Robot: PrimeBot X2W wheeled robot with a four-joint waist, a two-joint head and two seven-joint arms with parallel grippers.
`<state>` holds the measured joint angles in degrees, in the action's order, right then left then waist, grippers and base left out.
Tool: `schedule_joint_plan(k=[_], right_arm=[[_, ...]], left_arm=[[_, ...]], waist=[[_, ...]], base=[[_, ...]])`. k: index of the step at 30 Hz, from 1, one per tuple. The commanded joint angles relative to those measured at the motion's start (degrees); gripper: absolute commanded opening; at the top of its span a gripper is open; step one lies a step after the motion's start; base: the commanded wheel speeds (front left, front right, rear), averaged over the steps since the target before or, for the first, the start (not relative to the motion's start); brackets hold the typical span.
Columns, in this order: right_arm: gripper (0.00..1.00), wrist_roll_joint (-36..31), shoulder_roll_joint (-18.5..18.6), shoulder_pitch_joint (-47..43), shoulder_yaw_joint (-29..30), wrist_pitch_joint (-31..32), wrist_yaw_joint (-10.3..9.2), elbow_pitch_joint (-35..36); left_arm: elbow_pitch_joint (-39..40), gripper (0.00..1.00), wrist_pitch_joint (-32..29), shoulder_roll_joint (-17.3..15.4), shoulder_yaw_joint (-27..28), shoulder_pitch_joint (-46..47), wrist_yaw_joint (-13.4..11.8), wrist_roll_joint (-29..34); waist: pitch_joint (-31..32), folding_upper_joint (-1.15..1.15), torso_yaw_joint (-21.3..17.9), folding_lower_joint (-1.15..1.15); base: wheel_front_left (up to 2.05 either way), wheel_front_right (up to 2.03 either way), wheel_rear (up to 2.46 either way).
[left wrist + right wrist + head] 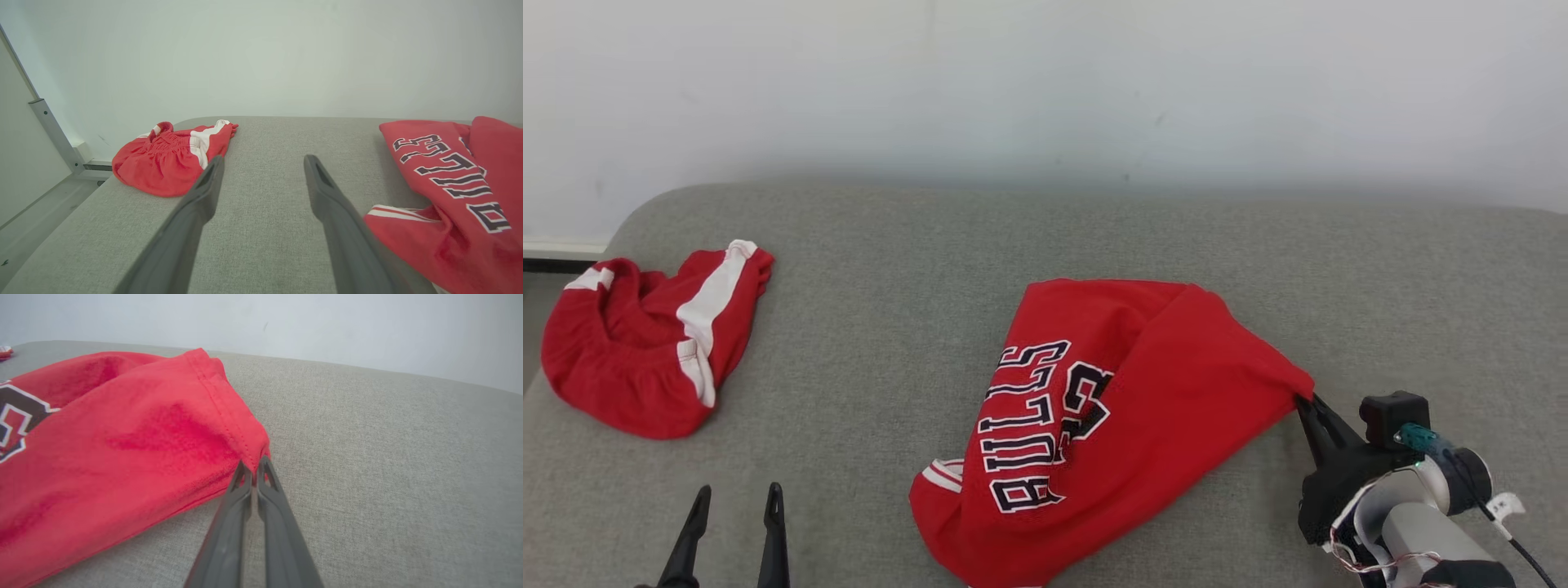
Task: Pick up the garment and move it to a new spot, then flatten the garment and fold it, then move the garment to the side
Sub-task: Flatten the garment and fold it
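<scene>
Red jersey (1111, 416) lies crumpled right of centre on the grey cushion (915, 261), dark lettering up, one hemmed corner drawn out toward the robot's right. Right gripper (1303, 402) has its two fingers pressed together on that corner; in the right wrist view the tips (255, 467) pinch the stitched hem, cloth bunched just above them. Left gripper (735, 502) hovers at the near left with fingers spread wide and nothing between them, well apart from the jersey. Red shorts (645, 343) with white stripes sit bundled at the far left edge, untouched. Judged step: the first one, the pick-up, with the grasp just made and the pinched corner already lifted. Next move likely calls for letting go of the pinched corner before carrying the garment to a fresh spot; a single-corner hold means the cloth will trail and may slip.
</scene>
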<state>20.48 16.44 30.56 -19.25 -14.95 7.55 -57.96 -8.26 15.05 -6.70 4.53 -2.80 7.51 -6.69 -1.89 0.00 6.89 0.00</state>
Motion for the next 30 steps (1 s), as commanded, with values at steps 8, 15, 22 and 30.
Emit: schedule_joint_plan(k=[8,15,22,30], right_arm=[[0.0,2.25,4.65,-12.92,3.35,-0.32,-0.13,13.2],[0.0,2.91,5.96,-24.48,11.41,0.93,-0.13,21.06],[0.02,1.31,3.68,-32.48,18.89,4.14,-0.13,28.46],[1.0,-3.71,-0.05,-36.7,24.18,3.71,-0.13,41.6]], left_arm=[[0.82,1.0,0.19,0.88,0.63,-1.81,-0.08,-0.29],[1.41,1.0,0.19,1.4,0.53,-0.74,-0.08,0.09],[0.99,1.0,0.19,1.5,0.34,-0.31,-0.08,0.12],[-0.01,1.0,0.19,1.0,-0.21,-0.77,-0.08,-0.05]], waist=[[1.36,0.0,-6.1,0.0],[-0.36,0.0,-8.28,0.0],[-0.91,0.0,-8.79,0.0],[1.24,0.0,-7.8,0.0]], base=[[0.0,0.0,0.0],[0.0,0.0,0.0],[0.0,0.0,0.0],[0.0,0.0,0.0]])
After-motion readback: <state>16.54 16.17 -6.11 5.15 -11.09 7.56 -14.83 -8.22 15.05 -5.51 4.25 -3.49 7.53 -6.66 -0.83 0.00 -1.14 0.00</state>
